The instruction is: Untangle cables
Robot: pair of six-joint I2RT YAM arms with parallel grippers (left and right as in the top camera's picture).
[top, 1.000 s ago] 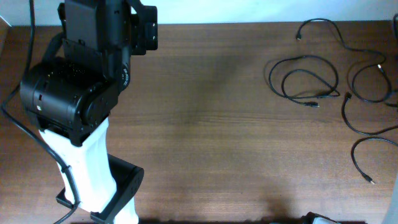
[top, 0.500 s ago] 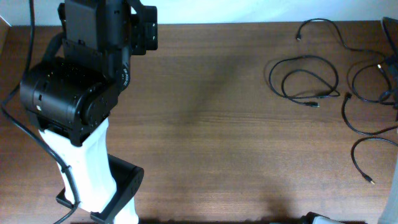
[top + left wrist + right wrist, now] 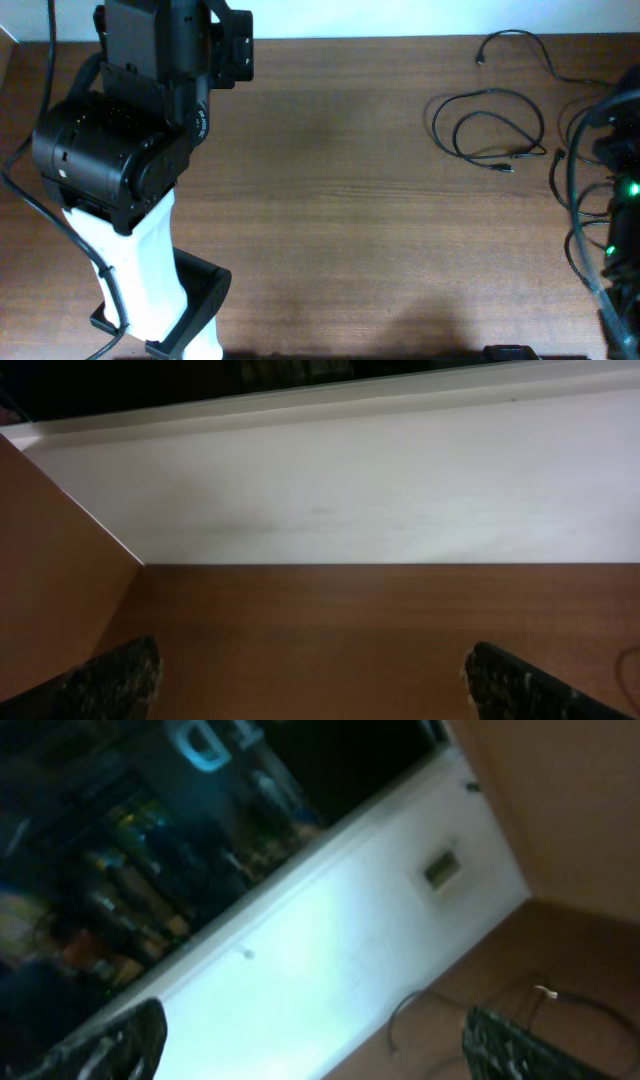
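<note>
The cables (image 3: 520,155) lie as loose curls near the far right corner of the worktop (image 3: 350,200), some under the right arm (image 3: 615,200). The left tool (image 3: 320,690) and the right tool (image 3: 320,1040) are both released, with fingers wide apart.

table (image 3: 340,200): brown wood grain, smooth, low sheen | cables (image 3: 490,130): black, smooth jacket | left arm housing (image 3: 110,150): black matt plastic | white arm link (image 3: 140,270): smooth plastic | left finger pads (image 3: 110,682): black, rough, speckled | wall (image 3: 380,490): white, matt
</note>
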